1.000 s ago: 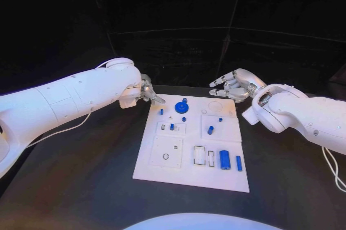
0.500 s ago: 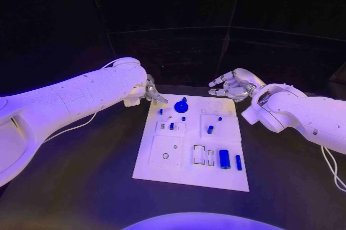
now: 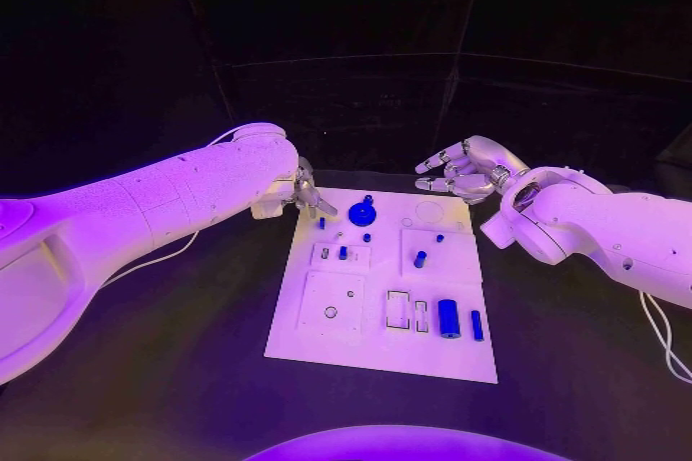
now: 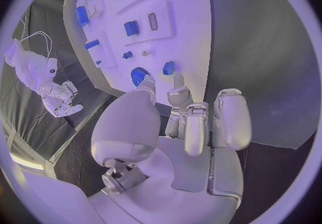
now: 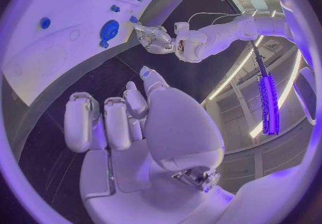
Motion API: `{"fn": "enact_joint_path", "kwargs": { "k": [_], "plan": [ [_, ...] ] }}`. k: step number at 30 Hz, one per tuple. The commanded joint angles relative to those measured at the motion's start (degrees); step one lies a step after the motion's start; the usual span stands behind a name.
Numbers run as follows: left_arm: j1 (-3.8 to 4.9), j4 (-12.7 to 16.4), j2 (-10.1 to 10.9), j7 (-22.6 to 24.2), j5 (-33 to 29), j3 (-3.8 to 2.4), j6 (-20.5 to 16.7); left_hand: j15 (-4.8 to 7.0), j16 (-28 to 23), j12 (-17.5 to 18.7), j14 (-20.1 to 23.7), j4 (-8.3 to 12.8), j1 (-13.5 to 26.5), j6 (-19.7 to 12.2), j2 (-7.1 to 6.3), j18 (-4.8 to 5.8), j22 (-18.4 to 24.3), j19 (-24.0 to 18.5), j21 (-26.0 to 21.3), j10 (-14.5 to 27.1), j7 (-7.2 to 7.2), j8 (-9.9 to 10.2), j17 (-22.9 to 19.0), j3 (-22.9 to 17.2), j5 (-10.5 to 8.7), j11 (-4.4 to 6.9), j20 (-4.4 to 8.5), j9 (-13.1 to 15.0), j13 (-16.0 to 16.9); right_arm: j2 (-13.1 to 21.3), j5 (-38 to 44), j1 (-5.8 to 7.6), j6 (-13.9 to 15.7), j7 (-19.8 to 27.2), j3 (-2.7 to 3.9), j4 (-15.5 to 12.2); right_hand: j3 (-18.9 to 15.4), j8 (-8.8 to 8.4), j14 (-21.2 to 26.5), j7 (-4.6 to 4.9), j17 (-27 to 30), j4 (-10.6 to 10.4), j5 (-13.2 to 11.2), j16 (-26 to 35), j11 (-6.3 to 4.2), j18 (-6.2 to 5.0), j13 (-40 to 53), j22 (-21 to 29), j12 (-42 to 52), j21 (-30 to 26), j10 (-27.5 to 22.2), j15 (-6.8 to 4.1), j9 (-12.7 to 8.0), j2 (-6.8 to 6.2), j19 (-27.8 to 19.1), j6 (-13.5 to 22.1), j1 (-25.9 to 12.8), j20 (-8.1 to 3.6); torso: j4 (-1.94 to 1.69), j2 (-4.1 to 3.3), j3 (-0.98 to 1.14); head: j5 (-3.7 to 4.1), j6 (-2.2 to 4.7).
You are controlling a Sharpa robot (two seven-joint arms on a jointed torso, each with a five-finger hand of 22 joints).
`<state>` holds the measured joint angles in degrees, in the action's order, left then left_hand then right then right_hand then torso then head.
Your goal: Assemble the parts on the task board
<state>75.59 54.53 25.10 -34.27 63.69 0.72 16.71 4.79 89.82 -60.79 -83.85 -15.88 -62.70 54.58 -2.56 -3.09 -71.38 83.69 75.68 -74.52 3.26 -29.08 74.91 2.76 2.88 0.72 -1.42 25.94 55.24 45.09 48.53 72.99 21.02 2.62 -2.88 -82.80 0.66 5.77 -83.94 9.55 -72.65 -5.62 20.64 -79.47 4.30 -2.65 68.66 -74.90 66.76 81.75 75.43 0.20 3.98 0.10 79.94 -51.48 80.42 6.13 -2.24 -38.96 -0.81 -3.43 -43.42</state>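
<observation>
Both hands hover at the far end of the task board (image 3: 378,351), holding nothing.

In the head view the white task board lies in the middle of the frame on the black table (image 3: 173,381), with small blue parts standing on it: a round blue disc (image 3: 362,216) near its top edge, a blue cylinder (image 3: 449,319) toward its lower right. The left hand (image 3: 300,189) sits at the board's upper left corner, its fingers (image 4: 176,98) loosely curled and parted, their tips just short of the disc and a small blue peg (image 4: 168,67). The right hand (image 3: 464,169) hangs beyond the board's upper right corner, fingers (image 5: 87,122) apart and half bent, well clear of every part.
</observation>
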Motion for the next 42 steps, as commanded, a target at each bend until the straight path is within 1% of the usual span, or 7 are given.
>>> {"fn": "enact_joint_path", "kwargs": {
  "k": [1,7,11,18,31,35,42],
  "plan": [
    [-0.05,-0.27,-0.24,1.49,0.47,-0.02,0.69,-0.12,0.18,-0.16,-6.15,0.08,-0.84,0.45,0.23,-1.00,-0.09,0.42,0.23,-0.18,-0.04,0.22,15.09,0.48,-0.13,0.31,-0.01,-0.14,-0.05,-0.08,-0.01,0.11,-0.33,0.53,0.03,-0.03,0.14,0.15,-2.35,-0.02,0.05,-0.30,0.12,0.30,-0.05,-0.86,-0.06,-1.20,-0.39,-0.18,-0.33,-0.33,-0.03,-0.17,-0.30,0.05,-0.52,0.06,-0.07,0.06,0.00,0.14,-0.13],
    [-0.16,-0.61,-0.45,1.78,0.48,-0.01,0.74,-0.09,0.18,-0.29,-6.15,0.46,-1.86,0.77,0.66,-0.93,-0.41,0.54,0.43,-0.26,-0.09,0.21,15.09,0.79,-0.13,0.36,0.01,-0.37,-0.06,-0.20,-0.01,0.11,-0.37,0.53,0.03,0.04,0.14,0.15,-2.35,-0.02,0.05,-0.30,0.12,0.30,-0.05,-0.86,-0.06,-1.20,-0.39,-0.18,-0.33,-0.33,-0.03,-0.17,-0.30,0.05,-0.52,0.06,-0.08,0.06,0.03,0.06,-0.13],
    [-0.20,-0.76,-0.57,1.89,0.47,-0.01,0.98,-0.07,0.18,-0.30,-6.15,0.78,-2.53,0.92,0.87,-0.93,-0.44,0.55,0.43,-0.27,-0.12,0.21,15.09,0.97,-0.13,0.38,0.02,-0.51,-0.11,-0.24,-0.01,0.11,-0.38,0.53,0.03,0.07,0.14,0.15,-2.35,-0.02,0.05,-0.30,0.12,0.30,-0.05,-0.86,-0.06,-1.20,-0.39,-0.18,-0.33,-0.33,-0.03,-0.17,-0.30,0.05,-0.52,0.06,-0.09,0.06,0.00,0.07,-0.14],
    [-0.32,-1.21,-0.97,1.92,0.47,0.00,1.56,-0.07,0.18,-0.34,-6.15,1.58,-4.02,1.13,1.66,-0.91,-0.56,0.58,0.47,-0.27,-0.12,0.27,15.09,1.18,-0.12,0.39,0.04,-0.85,-0.23,-0.27,-0.01,0.11,-0.40,0.53,0.03,0.06,0.14,0.15,-2.35,-0.02,0.05,-0.30,0.12,0.30,-0.05,-0.86,-0.06,-1.20,-0.39,-0.18,-0.33,-0.33,-0.03,-0.17,-0.30,0.05,-0.52,0.06,-0.03,0.03,-0.03,0.01,-0.15],
    [-0.56,-2.50,-1.69,2.00,0.47,0.00,2.38,-0.07,0.18,-0.34,-6.15,1.81,-4.43,1.20,2.02,-0.91,-0.57,0.58,0.45,-0.25,-0.11,0.29,15.09,1.25,-0.12,0.39,0.04,-0.98,-0.29,-0.34,-0.01,0.11,-0.33,0.59,0.04,0.31,0.22,0.15,-2.33,-0.03,0.10,-0.30,0.04,0.36,-0.05,-0.88,-0.05,-1.11,-0.36,-0.25,-0.33,-0.34,-0.03,-0.16,-0.36,0.07,-0.53,0.06,-0.10,0.06,-0.01,0.01,-0.28],
    [-0.60,-2.73,-1.84,2.04,0.47,0.00,2.61,-0.07,0.18,-0.32,-6.15,1.85,-4.50,1.22,2.12,-0.90,-0.61,0.59,0.48,-0.25,-0.11,0.29,15.09,1.25,-0.12,0.39,0.04,-1.00,-0.32,-0.37,-0.01,0.11,-0.30,0.62,0.04,0.36,0.22,0.15,-2.33,-0.03,0.10,-0.30,0.04,0.36,-0.05,-0.88,-0.05,-1.11,-0.36,-0.25,-0.33,-0.34,-0.03,-0.16,-0.36,0.07,-0.53,0.06,-0.03,0.05,0.01,0.00,-0.34],
    [-0.63,-3.05,-2.07,1.73,0.47,0.00,2.84,-0.09,0.18,-0.39,-6.15,2.14,-5.03,1.31,2.86,-0.89,-0.66,0.60,0.49,-0.27,-0.09,0.33,15.09,1.28,-0.12,0.37,0.03,-1.19,-0.33,-0.37,-0.01,0.11,-0.23,0.65,0.04,0.34,0.22,0.15,-2.33,-0.03,0.10,-0.30,0.04,0.36,-0.05,-0.88,-0.05,-1.11,-0.36,-0.25,-0.33,-0.34,-0.03,-0.16,-0.36,0.07,-0.53,0.06,-0.06,0.06,0.01,0.02,-0.38]
  ]
}}
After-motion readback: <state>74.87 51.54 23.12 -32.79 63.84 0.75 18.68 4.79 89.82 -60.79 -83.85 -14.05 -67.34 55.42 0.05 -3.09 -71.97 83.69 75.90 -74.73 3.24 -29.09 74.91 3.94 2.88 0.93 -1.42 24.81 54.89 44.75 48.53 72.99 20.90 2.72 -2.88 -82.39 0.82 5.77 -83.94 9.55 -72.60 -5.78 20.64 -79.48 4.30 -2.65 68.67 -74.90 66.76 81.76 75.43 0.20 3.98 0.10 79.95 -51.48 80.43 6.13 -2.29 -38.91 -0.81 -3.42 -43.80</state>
